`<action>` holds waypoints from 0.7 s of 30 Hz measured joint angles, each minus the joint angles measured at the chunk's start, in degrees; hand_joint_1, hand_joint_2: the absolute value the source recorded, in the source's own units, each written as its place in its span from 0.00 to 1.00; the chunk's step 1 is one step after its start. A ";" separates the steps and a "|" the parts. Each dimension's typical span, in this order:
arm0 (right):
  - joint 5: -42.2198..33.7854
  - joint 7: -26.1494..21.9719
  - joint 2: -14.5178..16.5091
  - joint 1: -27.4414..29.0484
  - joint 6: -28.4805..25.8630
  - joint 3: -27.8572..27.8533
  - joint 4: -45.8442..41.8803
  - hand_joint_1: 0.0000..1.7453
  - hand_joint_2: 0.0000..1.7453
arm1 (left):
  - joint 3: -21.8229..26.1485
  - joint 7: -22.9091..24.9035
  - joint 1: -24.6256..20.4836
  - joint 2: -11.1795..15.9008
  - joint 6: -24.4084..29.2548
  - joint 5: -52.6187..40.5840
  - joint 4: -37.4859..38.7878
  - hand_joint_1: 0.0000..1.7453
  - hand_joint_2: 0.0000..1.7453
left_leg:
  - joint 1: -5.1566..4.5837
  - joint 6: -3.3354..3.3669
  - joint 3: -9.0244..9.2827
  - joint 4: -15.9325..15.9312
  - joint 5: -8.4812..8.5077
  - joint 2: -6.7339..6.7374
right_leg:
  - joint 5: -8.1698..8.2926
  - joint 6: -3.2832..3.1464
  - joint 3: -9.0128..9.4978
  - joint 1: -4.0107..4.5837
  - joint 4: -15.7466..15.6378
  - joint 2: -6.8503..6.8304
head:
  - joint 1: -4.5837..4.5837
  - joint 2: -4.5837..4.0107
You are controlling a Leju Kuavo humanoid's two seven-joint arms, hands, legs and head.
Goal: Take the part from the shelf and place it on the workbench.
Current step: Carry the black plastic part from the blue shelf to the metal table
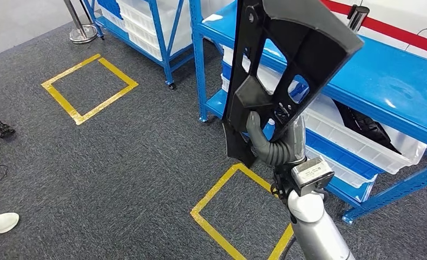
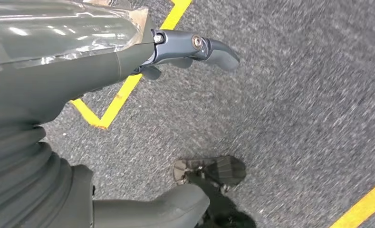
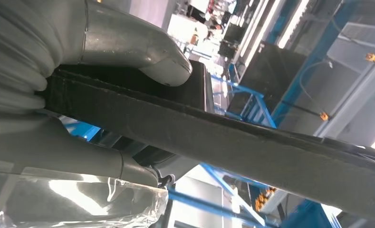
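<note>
A large black plastic part (image 1: pixel 287 59) with cut-out openings stands upright in front of me, held up by my right hand (image 1: pixel 276 142), which grips its lower end. In the right wrist view the part's dark edge (image 3: pixel 233 142) runs across the picture, clamped between the grey thumb (image 3: pixel 142 47) and the fingers of that right hand (image 3: pixel 57 114). My left hand (image 2: pixel 128 61) hangs over the grey carpet with its fingers apart and nothing in it.
A blue shelf (image 1: pixel 384 81) stands at the right with white bins (image 1: pixel 362 141) on its lower level. A second blue shelf (image 1: pixel 157 27) is at the back. Yellow floor squares (image 1: pixel 89 86) (image 1: pixel 238 211) mark the carpet. A person's shoes (image 1: pixel 0 222) are at the left edge.
</note>
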 joint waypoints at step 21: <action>-0.20 -2.26 -0.91 4.07 -0.16 -0.99 -1.89 1.00 1.00 | 1.43 0.68 0.65 -0.30 2.39 0.67 -0.10 0.00 1.00 | 0.78 -0.41 -0.92 1.92 -0.59 -7.93 | 0.77 0.65 -1.04 -0.81 0.59 6.23 | 0.30 0.00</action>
